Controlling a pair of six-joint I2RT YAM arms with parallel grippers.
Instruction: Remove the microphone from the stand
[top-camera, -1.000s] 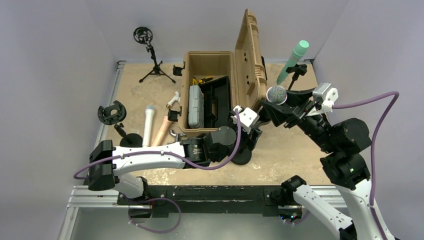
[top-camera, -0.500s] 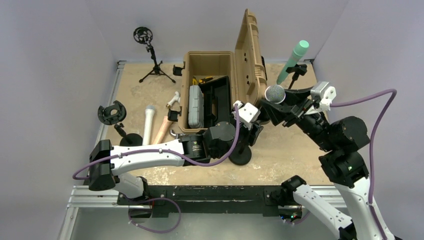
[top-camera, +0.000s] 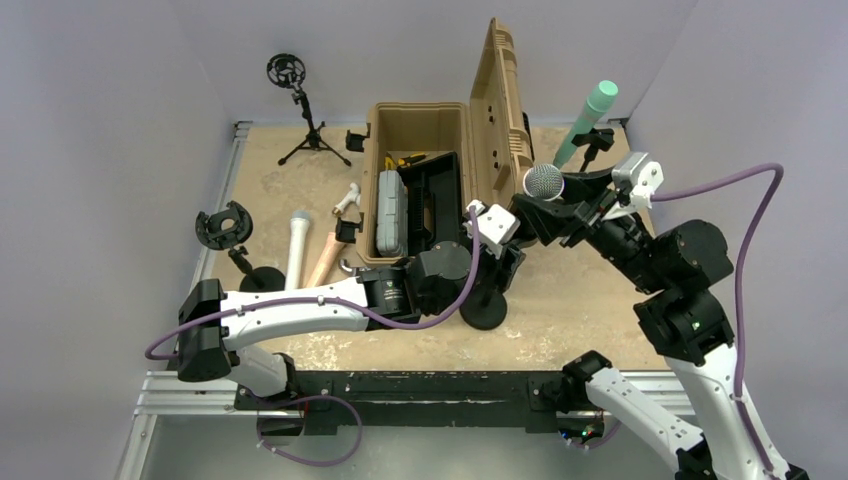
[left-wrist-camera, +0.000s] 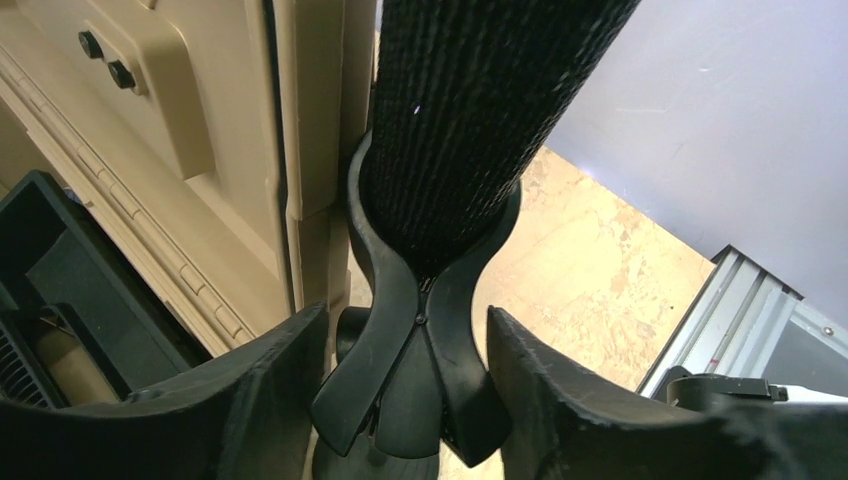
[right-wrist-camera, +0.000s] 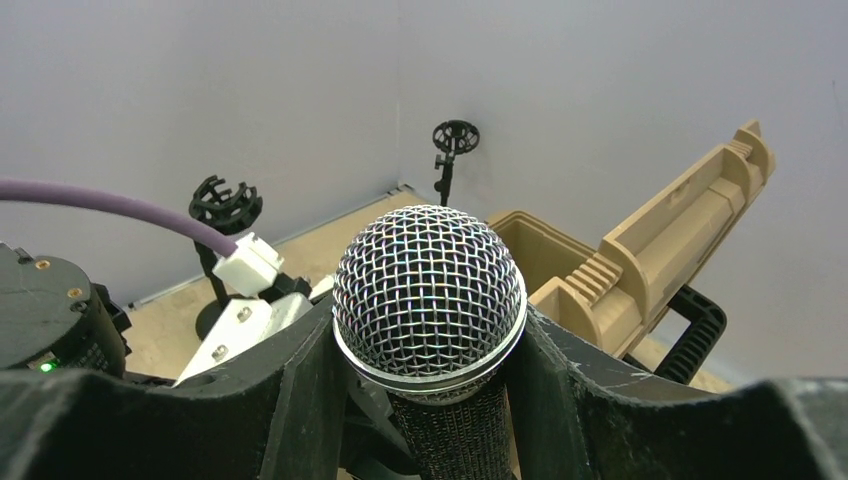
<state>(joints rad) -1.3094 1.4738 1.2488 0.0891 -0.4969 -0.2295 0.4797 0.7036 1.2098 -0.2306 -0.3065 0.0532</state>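
Note:
The microphone (top-camera: 544, 182) has a silver mesh head (right-wrist-camera: 430, 290) and a black body (left-wrist-camera: 470, 110). It leans back right over the table. Its lower end sits between the arms of the stand's black clip (left-wrist-camera: 420, 330). The stand's round base (top-camera: 484, 312) rests on the table in front of the toolbox. My right gripper (top-camera: 557, 207) is shut on the microphone just below the head, and the right wrist view shows this gripper (right-wrist-camera: 430, 400) close up. My left gripper (top-camera: 503, 262) is partly open around the clip's levers, and the left wrist view shows this gripper (left-wrist-camera: 410, 400) close up.
An open tan toolbox (top-camera: 420, 112) with its lid (top-camera: 500, 100) upright stands just behind the stand. A green microphone (top-camera: 590, 118) on another stand is at the back right. White (top-camera: 298, 245) and tan (top-camera: 322, 262) microphones lie at the left. Two shock-mount stands (top-camera: 287, 72) (top-camera: 224, 226) are at the far left.
My right gripper has carried the microphone head a little left and toward the back. My left gripper shifted slightly toward the back and then stayed.

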